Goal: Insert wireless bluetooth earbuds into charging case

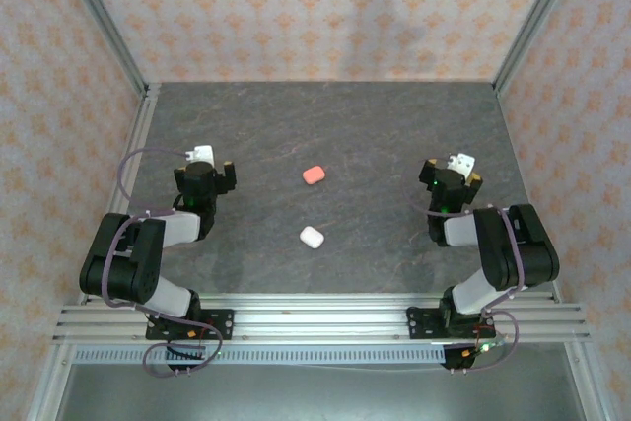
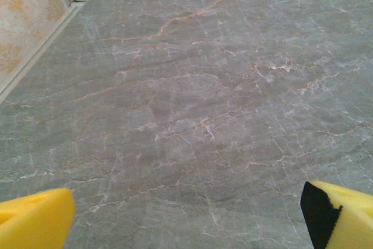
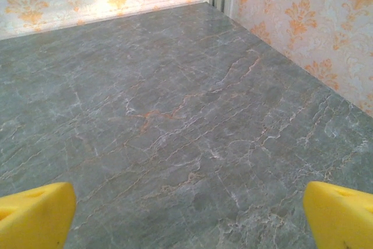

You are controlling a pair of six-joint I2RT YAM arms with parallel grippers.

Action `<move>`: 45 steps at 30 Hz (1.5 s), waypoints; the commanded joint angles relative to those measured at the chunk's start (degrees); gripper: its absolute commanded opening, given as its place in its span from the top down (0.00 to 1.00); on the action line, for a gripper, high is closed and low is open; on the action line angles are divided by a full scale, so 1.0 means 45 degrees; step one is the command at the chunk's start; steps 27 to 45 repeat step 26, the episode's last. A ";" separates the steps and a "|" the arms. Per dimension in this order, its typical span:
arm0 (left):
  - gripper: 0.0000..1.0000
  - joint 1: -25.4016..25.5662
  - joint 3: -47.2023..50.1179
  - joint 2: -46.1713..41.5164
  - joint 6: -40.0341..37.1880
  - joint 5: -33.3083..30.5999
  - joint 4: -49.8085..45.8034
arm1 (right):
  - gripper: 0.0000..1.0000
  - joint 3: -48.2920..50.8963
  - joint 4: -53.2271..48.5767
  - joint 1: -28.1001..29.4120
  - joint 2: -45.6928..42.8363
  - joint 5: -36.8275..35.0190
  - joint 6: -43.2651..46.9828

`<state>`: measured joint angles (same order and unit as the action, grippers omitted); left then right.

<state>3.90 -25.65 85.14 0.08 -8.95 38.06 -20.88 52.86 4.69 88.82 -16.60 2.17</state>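
Claws: left claw [image 2: 186,220] and right claw [image 3: 187,217] seen wide open, empty | Cases: pink case [image 1: 314,175] and white case [image 1: 312,237] laid apart mid-worktop [image 1: 394,125] | Handling: judged light, smooth, slippery; to be gripped across the sides

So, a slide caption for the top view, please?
Left claw and right claw, both open, flank a pink case and a white case.

A robot lab's test cell: grey marble-look table [image 1: 394,135] walled by orange-patterned panels [image 1: 296,7] and aluminium posts [image 1: 104,22], with robot arms [image 1: 138,258] bolted to an aluminium rail [image 1: 325,320].
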 commanded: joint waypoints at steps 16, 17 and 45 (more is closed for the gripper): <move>0.00 -0.0123 0.0075 -0.0009 -0.0055 0.0085 0.0568 | 0.01 -0.0162 -0.0067 -0.0109 0.0029 0.0228 -0.0239; 0.00 -0.0115 0.0075 -0.0004 -0.0058 0.0090 0.0576 | 0.01 -0.0164 -0.0101 -0.0116 0.0044 0.0233 -0.0266; 0.00 -0.0109 0.0075 -0.0007 -0.0057 0.0076 0.0565 | 0.01 -0.0146 -0.0082 -0.0123 0.0017 0.0232 -0.0267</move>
